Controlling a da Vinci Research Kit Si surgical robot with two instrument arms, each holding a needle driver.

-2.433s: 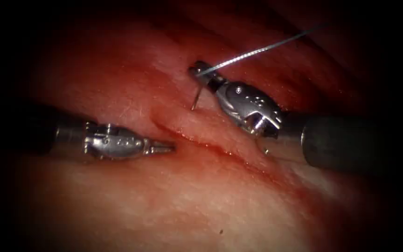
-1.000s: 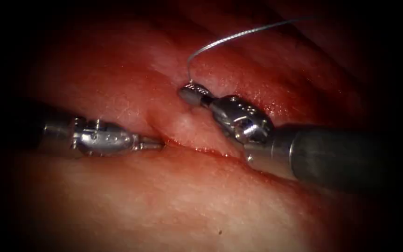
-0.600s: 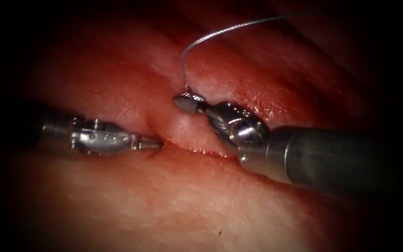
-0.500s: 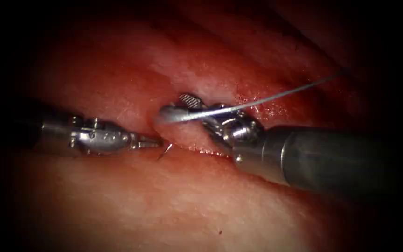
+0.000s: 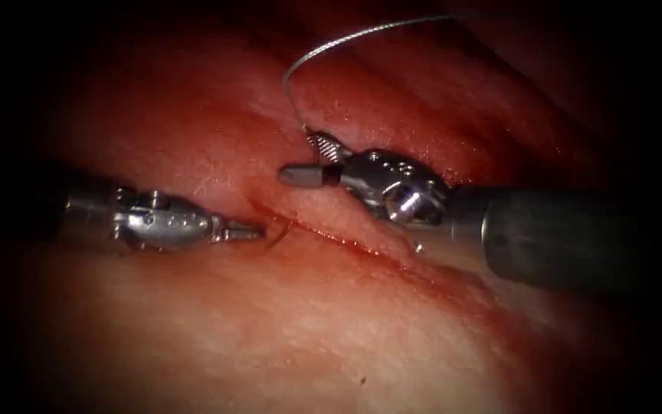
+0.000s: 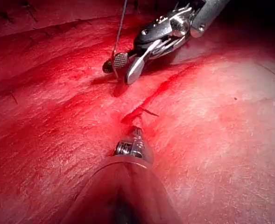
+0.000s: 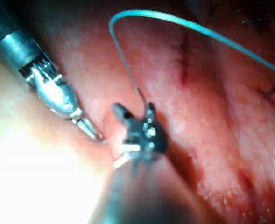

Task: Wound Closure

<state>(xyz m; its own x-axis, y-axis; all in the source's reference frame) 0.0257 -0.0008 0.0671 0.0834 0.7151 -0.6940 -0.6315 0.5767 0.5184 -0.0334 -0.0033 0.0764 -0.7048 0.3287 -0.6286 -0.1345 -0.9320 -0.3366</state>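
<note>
Red, wet tissue [image 5: 331,337] lies all around, its cut [image 5: 362,244] not closed. Right hand [image 5: 309,159] is wide, holding nothing, thread [image 5: 323,47] beside it. Needle [image 5: 279,234] sits in the cut, tip poking out. Left hand [image 5: 250,230], closed, is just short of it.

The needle [image 5: 277,234] is seen buried in the tissue [image 5: 331,322], only its dark tip emerging at the cut [image 5: 346,239], just ahead of the left tool's tip. The thread [image 5: 323,47] is seen arching up from the right tool's parted jaws.
</note>
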